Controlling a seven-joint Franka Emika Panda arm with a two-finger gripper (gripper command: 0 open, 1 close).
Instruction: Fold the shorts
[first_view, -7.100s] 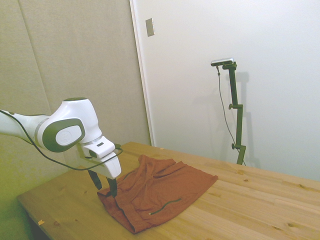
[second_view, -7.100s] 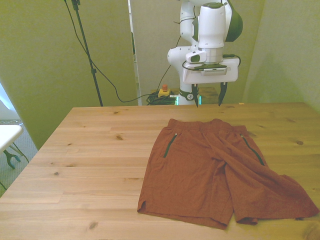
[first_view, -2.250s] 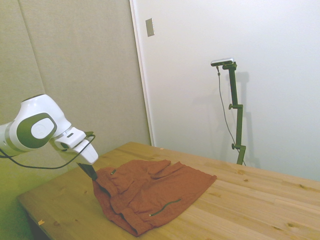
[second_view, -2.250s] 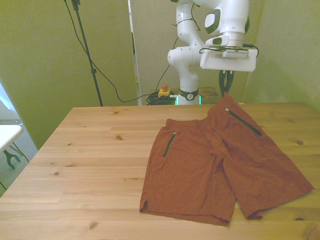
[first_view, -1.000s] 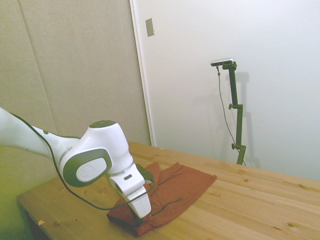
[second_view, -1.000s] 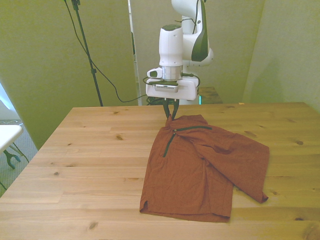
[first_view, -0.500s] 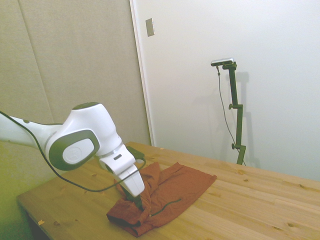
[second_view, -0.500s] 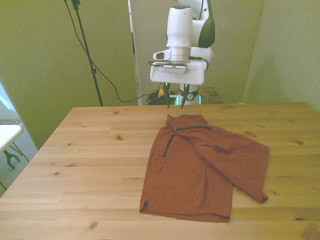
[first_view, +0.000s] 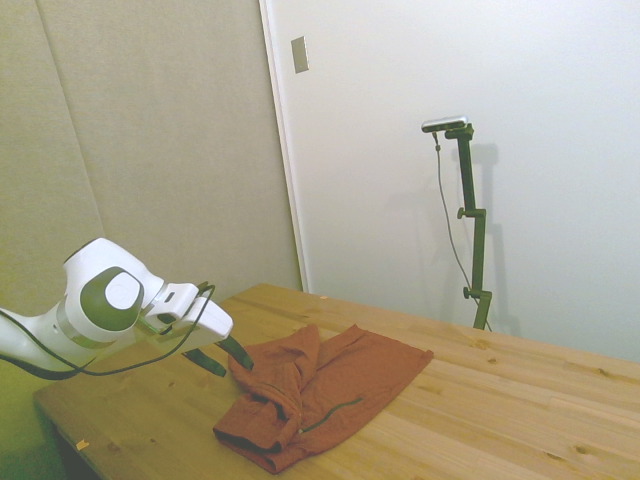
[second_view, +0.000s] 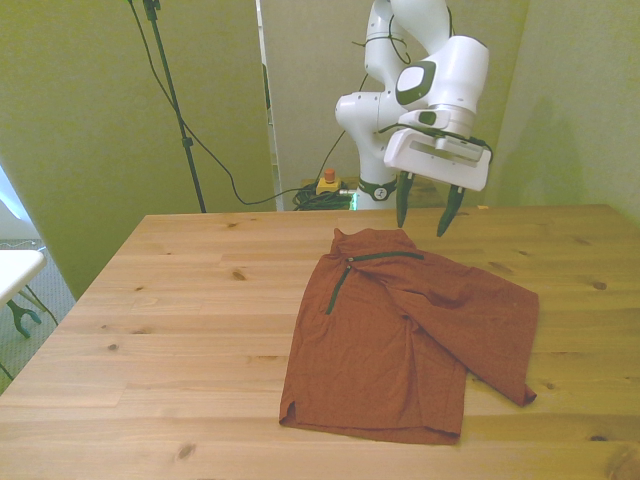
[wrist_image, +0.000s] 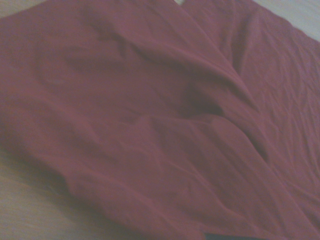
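Observation:
The rust-red shorts (second_view: 400, 330) lie on the wooden table (second_view: 180, 300), one leg folded over the other, with dark zip lines near the waistband. In the side view the shorts (first_view: 320, 385) sit bunched at the table's near end. My gripper (second_view: 426, 212) hangs open and empty above the table's far edge, just past the waistband toward the front view's right. From the side the gripper (first_view: 228, 354) is tilted beside the cloth's raised edge. Creased red fabric of the shorts (wrist_image: 160, 120) fills the wrist view.
Bare wood stretches across the front view's left half and along the far right of the table in the side view (first_view: 520, 400). A small red-and-yellow button (second_view: 326, 181) and cables lie on a wooden stand behind the table.
The gripper let go of the folded leg's waistband corner, lifted off, and has swung toward the front view's right. The shorts stay folded where they were laid.

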